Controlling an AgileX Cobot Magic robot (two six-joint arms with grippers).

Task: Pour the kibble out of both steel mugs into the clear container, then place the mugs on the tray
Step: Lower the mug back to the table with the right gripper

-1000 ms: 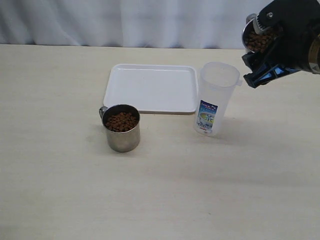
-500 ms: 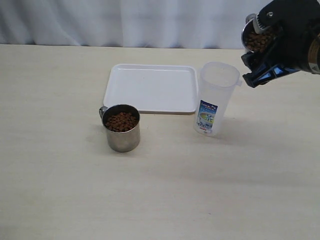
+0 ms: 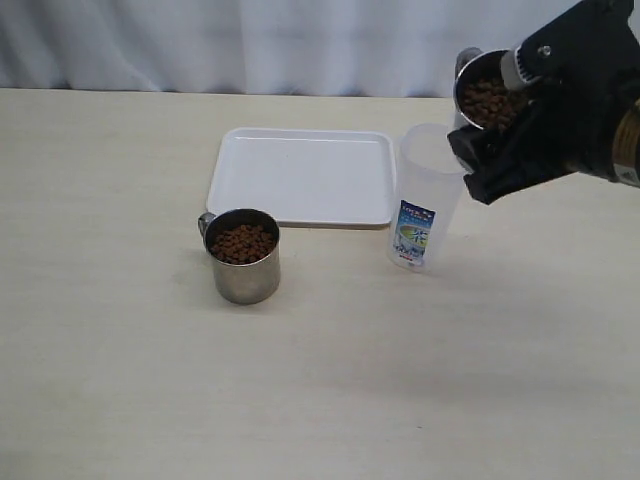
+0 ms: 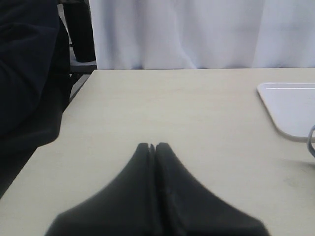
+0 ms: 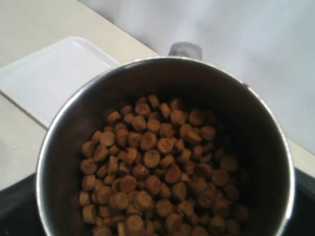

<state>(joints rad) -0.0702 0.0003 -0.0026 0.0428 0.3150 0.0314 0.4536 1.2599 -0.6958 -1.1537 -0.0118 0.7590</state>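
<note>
High beside the container's point(image 3: 428, 195) mouth, I have a full mug point(image 3: 478, 85) gripped in the right gripper point(image 3: 505, 145), tilted, but no kibble point(image 3: 488, 100) spills before it lines up. The second mug point(image 3: 244, 262) waits full on the counter point(image 3: 120, 380), near the tray point(image 3: 300, 175). The left gripper point(image 4: 154, 147) is pinched together, empty, well apart.

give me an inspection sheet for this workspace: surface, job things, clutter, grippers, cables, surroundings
surface: pale table, no spills seen
job's things: tray empty; clear container upright beside it, no kibble seen inside; standing mug holds kibble; raised mug tilted near the container's mouth, kibble inside
clutter: nothing seen
grippers: right gripper shut on raised mug; left gripper shut, empty
cables: nothing seen
surroundings: white curtain behind; dark shape off the table's edge
</note>
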